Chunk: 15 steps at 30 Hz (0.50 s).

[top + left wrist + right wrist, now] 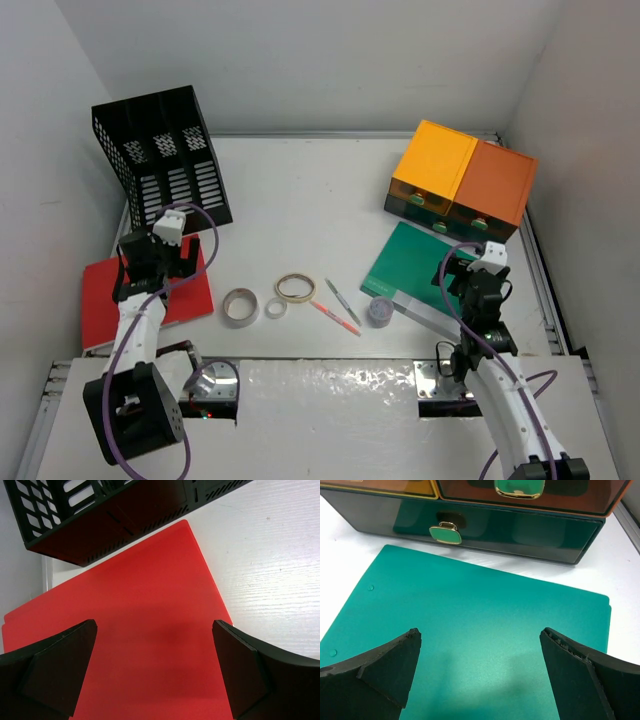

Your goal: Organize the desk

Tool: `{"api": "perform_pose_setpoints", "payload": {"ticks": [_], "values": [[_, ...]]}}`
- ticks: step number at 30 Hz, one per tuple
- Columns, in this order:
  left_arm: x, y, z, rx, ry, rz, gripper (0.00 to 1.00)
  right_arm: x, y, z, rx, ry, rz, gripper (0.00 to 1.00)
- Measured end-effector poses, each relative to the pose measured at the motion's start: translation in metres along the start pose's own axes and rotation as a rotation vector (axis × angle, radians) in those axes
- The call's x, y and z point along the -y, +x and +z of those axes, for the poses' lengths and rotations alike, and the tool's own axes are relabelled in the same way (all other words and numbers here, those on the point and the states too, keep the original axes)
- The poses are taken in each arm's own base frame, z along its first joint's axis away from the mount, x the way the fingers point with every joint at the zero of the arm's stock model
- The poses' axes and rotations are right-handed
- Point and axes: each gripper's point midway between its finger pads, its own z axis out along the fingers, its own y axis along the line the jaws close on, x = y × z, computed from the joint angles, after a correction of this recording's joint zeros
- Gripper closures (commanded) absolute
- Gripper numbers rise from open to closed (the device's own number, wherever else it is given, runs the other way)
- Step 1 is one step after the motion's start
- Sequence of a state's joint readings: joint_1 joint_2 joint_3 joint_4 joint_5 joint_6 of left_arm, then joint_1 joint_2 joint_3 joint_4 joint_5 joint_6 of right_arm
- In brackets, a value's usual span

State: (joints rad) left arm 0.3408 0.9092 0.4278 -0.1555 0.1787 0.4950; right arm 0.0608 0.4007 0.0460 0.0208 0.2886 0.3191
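Top view: desk (pixel 300 200) fills the middle of the frame, running from the back wall down to the arm bases at the bottom edge.

Left gripper (pixel 154 630): released, fingers spread wide with nothing between them. It sits over the red folder (pixel 150 580) at lower left of the top view. Contact with the folder: none. The rack (pixel 165 150) stands at upper left, and its base sits just beyond the folder's far edge in the left wrist view.

Right gripper (pixel 480 635): also released and holding nothing. It is over the green folder (pixel 485 615), right of centre. The drawer unit (pixel 465 180) is at upper right, just beyond the folder's far edge.

Loose items lie in the lower middle of the desk, between the folders:
- grey tape roll (pixel 240 307)
- small white ring (pixel 275 309)
- tan ring (pixel 295 288)
- two pens (pixel 340 308)
- small grey roll (pixel 380 311)
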Motion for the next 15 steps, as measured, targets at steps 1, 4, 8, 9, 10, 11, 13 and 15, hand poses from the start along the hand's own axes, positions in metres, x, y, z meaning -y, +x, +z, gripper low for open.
{"api": "perform_pose_setpoints", "payload": {"ticks": [1,4,8,9,10,11,13,15], "values": [[-0.001,0.000,0.000,-0.001,-0.004,-0.001,0.01,0.000,0.000,0.000,0.001,0.003,0.010,0.01],[-0.001,0.000,0.000,-0.001,-0.007,-0.002,0.00,0.003,0.002,0.000,-0.007,0.030,0.057,0.01],[0.005,-0.002,0.000,0.011,0.031,0.008,0.00,0.014,0.014,-0.004,-0.056,0.094,0.077,0.01],[0.008,-0.003,0.000,0.017,0.050,0.014,0.01,0.015,0.015,-0.005,-0.066,0.103,0.074,0.01],[0.012,-0.005,0.000,0.025,0.075,0.020,0.00,0.016,0.014,-0.006,-0.071,0.109,0.074,0.01],[0.016,-0.007,0.000,0.034,0.101,0.022,0.01,0.016,0.008,-0.007,-0.067,0.111,0.076,0.01],[0.022,-0.019,-0.002,0.062,0.144,0.028,0.00,0.013,-0.005,-0.008,-0.046,0.107,0.086,0.01],[0.023,-0.040,-0.002,0.093,0.172,0.041,0.01,0.010,-0.028,-0.008,-0.014,0.100,0.096,0.03]]}}
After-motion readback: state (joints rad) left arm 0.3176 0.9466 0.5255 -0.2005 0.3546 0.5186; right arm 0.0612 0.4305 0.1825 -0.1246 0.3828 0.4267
